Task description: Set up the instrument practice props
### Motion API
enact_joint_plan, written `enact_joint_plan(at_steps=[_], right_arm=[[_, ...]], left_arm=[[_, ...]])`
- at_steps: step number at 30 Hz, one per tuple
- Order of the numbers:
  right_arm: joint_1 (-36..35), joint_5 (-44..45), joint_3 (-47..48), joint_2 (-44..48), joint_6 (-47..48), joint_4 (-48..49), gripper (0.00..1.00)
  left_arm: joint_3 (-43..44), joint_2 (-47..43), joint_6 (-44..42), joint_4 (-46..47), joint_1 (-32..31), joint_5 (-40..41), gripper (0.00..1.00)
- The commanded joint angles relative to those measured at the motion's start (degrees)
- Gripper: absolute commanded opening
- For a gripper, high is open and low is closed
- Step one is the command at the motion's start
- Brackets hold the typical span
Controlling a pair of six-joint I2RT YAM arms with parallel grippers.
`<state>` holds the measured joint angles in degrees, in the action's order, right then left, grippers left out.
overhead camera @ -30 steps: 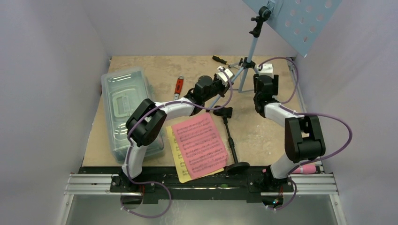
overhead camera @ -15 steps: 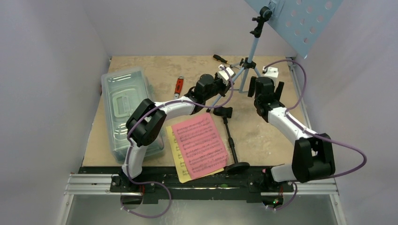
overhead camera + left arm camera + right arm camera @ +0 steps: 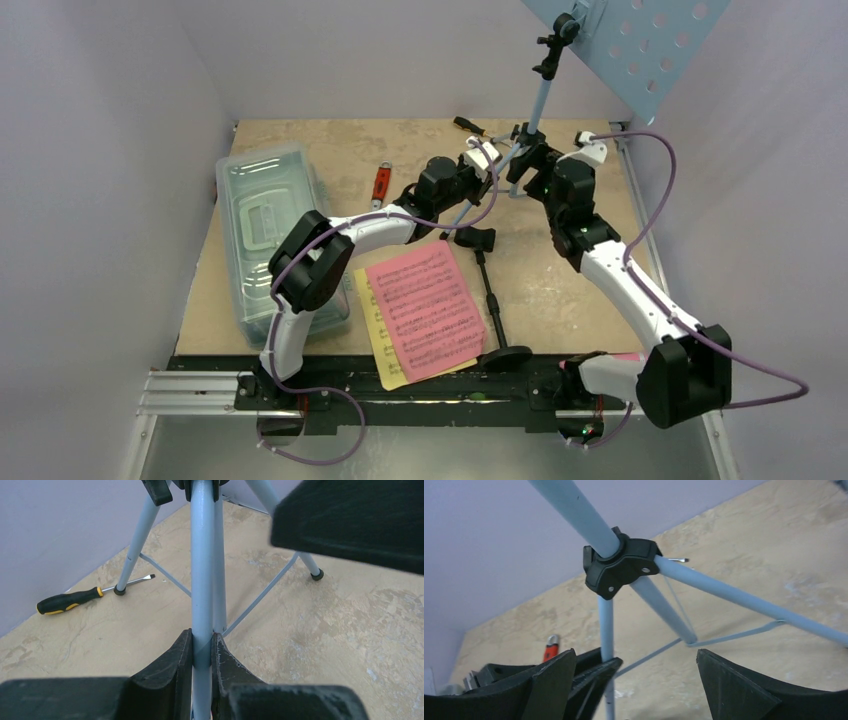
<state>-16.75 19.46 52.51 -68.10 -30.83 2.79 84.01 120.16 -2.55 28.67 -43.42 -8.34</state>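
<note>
At the far end of the table [image 3: 560,290], the light blue music stand [image 3: 540,95] is upright on its tripod, with its perforated tray high against the right wall. My left hand [image 3: 202,640] is pinched narrow on one tripod leg, and the tube is gripped tight between both fingers. My right hand [image 3: 636,655] is spread wide just beside the black hub [image 3: 621,567] where the legs meet, holding nothing. The other legs and thin braces cross the gap in front of it.

A black-and-yellow screwdriver [image 3: 70,600] lies by the far foot of the tripod, close to the back wall. A red-handled wrench [image 3: 381,185] lies left of my left arm, and beyond it the clear lidded box [image 3: 270,230] sits along the left edge.

The black mic stand [image 3: 492,295] lies flat between my arms. Its clip end is near the leg I hold and its round base [image 3: 505,357] is at the near edge. Just left of it, the pink sheet [image 3: 425,310] lies over the yellow sheet [image 3: 375,340].
</note>
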Motion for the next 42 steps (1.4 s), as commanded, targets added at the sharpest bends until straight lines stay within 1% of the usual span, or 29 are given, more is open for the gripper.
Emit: enact_joint_plan(at_steps=[1,2,5,8,13,15,19,21,22,24,26,30,35,37,42], right_arm=[[-1.1,-3.5,3.7,-4.6,-13.7,6.0,0.9],[-1.1,-2.7,4.4,-5.8,-14.7,6.5,0.83],[-1.3,-0.8,7.1,-9.4,-17.2,5.5,0.73],[-1.4,1.0,7.9,-11.8,-17.7,7.2,0.66],[-2.0,3.8,11.8,-17.8,-16.3,6.5,0.64],[-2.2,5.2,13.0,-20.0,-15.3,6.4,0.61],[-2.2,6.5,13.8,-22.5,-12.2,6.5,0.37],[-2.2,6.3,12.2,-22.7,-10.3,8.5,0.22],[-2.2,5.3,11.3,-22.5,-8.7,10.1,0.17],[-2.1,2.9,9.7,-22.7,-5.6,14.0,0.09],[-2.1,1.4,9.1,-23.3,-2.7,15.7,0.0],[-1.8,-3.3,9.4,-24.9,1.2,18.3,0.0],[-0.9,-11.9,11.4,-27.4,3.6,18.5,0.0],[-0.8,-14.5,11.4,-27.9,4.7,19.3,0.0],[0.2,-21.0,10.6,-28.4,7.1,21.4,0.0]], left_arm=[[-4.4,6.9,2.1,-22.7,-1.1,-1.3,0.0],[-4.6,6.8,2.1,-22.5,-1.1,-1.3,0.0],[-5.0,6.3,2.1,-22.3,-1.2,-1.3,0.0],[-5.1,6.1,2.1,-22.2,-1.3,-1.2,0.0],[-5.2,6.1,2.1,-22.1,-1.4,-1.2,0.0],[-5.2,5.9,2.1,-22.1,-1.5,-1.3,0.0],[-4.9,5.2,2.1,-23.1,-1.6,-0.7,0.0],[-4.6,4.7,2.1,-23.7,-1.5,-0.3,0.0],[-4.5,4.5,2.1,-23.9,-1.6,0.1,0.0],[-4.0,3.7,2.1,-24.8,-1.5,1.0,0.04],[-3.8,2.5,2.1,-25.3,-1.4,1.3,0.12],[-3.6,-0.5,2.1,-26.3,-1.1,1.4,0.3],[-3.9,-6.2,4.4,-27.9,1.4,0.5,0.45],[-3.9,-9.3,5.2,-28.3,2.7,0.6,0.49],[-4.3,-15.1,6.6,-28.1,5.8,-0.8,0.53]])
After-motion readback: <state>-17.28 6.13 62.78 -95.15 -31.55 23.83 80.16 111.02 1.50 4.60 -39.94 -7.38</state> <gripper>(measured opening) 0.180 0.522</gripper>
